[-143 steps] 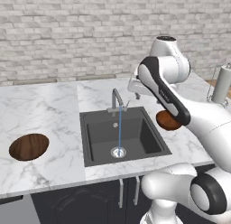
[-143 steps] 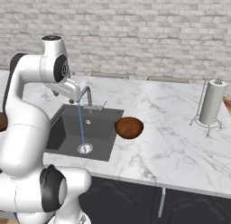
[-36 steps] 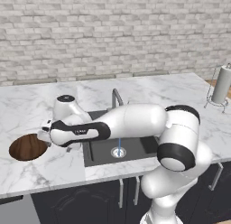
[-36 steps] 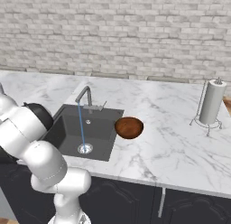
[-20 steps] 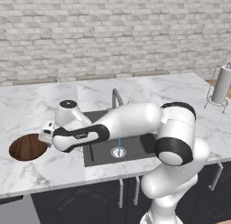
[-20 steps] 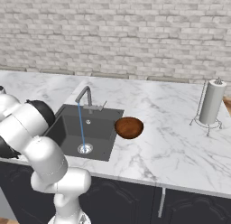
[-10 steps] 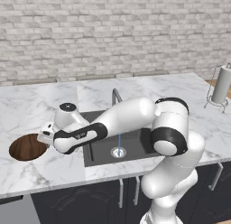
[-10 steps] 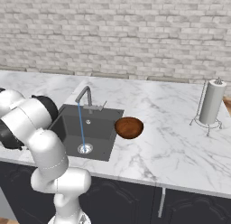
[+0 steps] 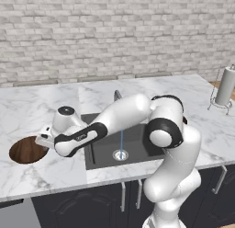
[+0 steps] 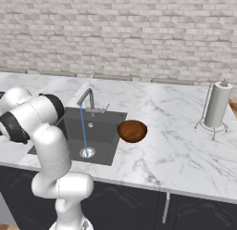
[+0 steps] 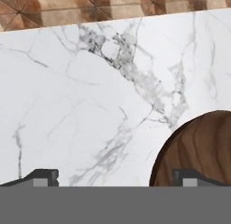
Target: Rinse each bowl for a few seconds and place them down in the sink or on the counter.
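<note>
From the left base camera I see one wooden bowl (image 9: 27, 149) lying on the worktop (image 9: 36, 107) at about 9 o'clock from the sink (image 9: 133, 144), well apart from it, mouth up. My tool (image 9: 44, 139) sits just beside that bowl's rim on the sink side, jaws spread wide and holding nothing. In the hand camera the bowl (image 11: 198, 151) fills the 4 o'clock corner; one fingertip (image 11: 191, 177) lies over its wood, the other fingertip (image 11: 44, 175) over bare marble, so the jaws straddle the rim. Whether a finger touches the wood I cannot tell. The second bowl (image 10: 132, 130) rests upright on the worktop (image 10: 176, 145) at 3 o'clock from the sink (image 10: 76, 131) in the right base camera, just beside the basin edge. A thin stream of water (image 10: 83, 129) runs from the faucet (image 10: 88, 100) down to the drain (image 10: 87, 152). Far off at 3 o'clock a paper towel roll (image 10: 216, 105) stands upright on its wire holder, and a pale brick wall (image 10: 139, 34) backs the worktop
</note>
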### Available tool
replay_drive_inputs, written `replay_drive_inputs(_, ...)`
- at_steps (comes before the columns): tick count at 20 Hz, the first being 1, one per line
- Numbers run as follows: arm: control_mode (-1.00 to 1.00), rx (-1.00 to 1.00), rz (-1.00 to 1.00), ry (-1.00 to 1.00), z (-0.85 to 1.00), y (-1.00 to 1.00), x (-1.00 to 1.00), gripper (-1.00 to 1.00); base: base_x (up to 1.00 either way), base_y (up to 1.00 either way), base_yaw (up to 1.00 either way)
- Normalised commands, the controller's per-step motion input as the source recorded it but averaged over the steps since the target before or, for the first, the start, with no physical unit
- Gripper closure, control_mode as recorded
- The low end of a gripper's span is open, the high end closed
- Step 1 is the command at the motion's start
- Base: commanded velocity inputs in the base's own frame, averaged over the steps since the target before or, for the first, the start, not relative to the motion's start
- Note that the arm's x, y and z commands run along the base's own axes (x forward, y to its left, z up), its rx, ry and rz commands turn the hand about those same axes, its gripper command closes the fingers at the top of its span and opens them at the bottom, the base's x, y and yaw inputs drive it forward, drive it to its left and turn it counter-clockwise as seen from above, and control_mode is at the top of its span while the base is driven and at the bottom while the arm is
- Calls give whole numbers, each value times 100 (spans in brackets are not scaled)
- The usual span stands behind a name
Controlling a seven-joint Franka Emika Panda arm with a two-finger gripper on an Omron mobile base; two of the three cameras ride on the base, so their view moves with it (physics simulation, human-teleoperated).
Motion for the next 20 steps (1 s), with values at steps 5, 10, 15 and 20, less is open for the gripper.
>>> replay_drive_inputs(5,-100,0,0,0,-11,16,13,-100,0,0,0)
replay_drive_inputs(10,-100,5,0,0,-20,9,8,-100,0,0,0)
replay_drive_inputs(15,-100,5,0,0,-17,4,7,-100,0,0,0)
replay_drive_inputs(20,-100,6,0,1,-15,10,17,-100,0,0,0)
